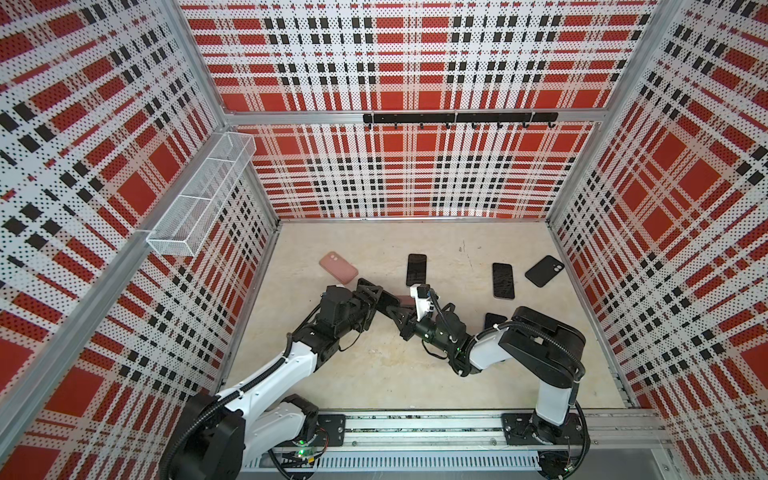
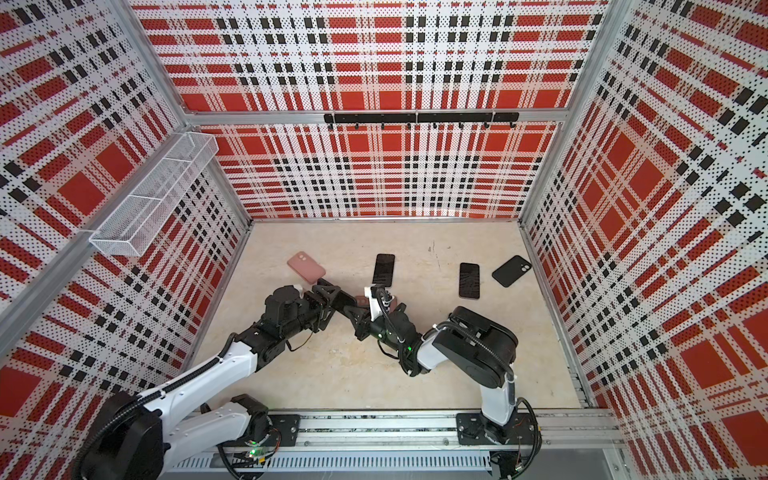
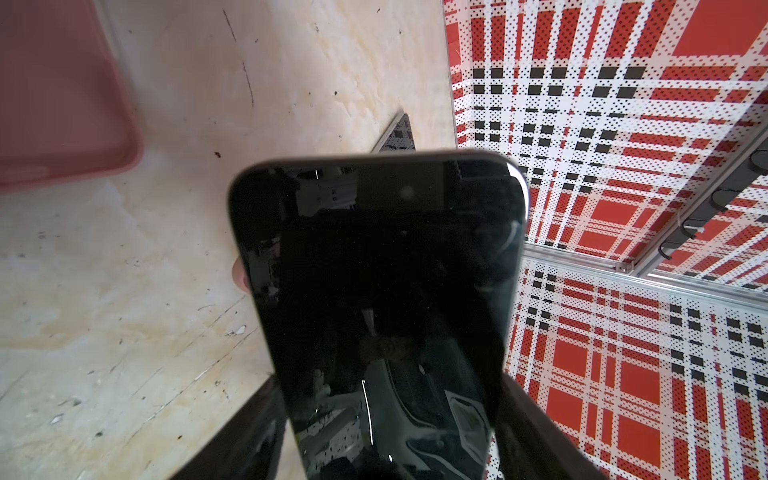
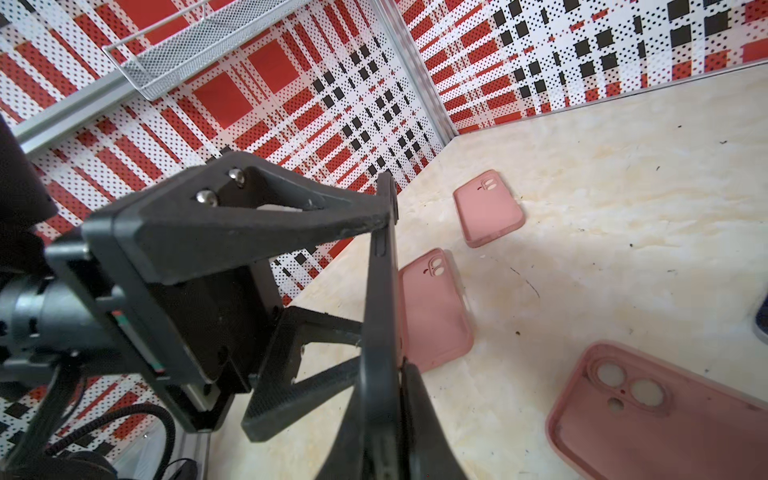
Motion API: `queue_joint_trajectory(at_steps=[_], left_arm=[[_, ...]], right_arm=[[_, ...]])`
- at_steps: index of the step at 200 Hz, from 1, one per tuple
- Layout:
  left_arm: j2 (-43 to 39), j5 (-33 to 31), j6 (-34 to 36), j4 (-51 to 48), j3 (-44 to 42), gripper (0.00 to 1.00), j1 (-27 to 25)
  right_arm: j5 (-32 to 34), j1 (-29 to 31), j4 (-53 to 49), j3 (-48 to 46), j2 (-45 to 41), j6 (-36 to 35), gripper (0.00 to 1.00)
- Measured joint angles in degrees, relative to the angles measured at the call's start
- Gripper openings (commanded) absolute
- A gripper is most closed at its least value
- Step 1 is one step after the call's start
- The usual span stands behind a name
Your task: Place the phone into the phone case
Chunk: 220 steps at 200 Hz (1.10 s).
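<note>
Left gripper (image 3: 388, 390) on glossy black phone (image 3: 378, 270)

- L wrist cam: v. close behind phone (image 3: 382, 291), looks along its screen; floor (image 3: 124, 291) on one side of phone, plaid wall (image 3: 623, 166) on the other.
- R wrist cam: just beside phone, sees it edge-on, faces across floor to wall corner beyond phone.
- Top pair: high above, well back from phone, looking steeply down; near-identical, share whole cell.
- All 4 share phone + floor round it.
</note>
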Motion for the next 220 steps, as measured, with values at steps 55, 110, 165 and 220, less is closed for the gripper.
queue_joint_trajectory(at_steps=[55,110,165,220], left_arm=[[0.00,-0.09,0.20,-0.15,-0.04,0.86,-0.04],[-0.87,-0.87,6.58,-0.90,0.90,0.98,-0.02],[0.72,-2.64,23.56,-11.72,14.23,0.98,2.62],[14.29,-3.30,43.39,-19.21,29.16,0.98,4.22]], right_arm=[[0.00,0.00,-0.13,0.00,0.02,-0.50,0.00],[0.00,-0.83,-4.15,-0.44,-3.34,0.00,0.00],[0.92,-6.29,-16.50,-1.68,-14.93,-0.04,0.00],[0.94,-12.57,-39.87,0.33,-27.15,-1.27,0.00]])
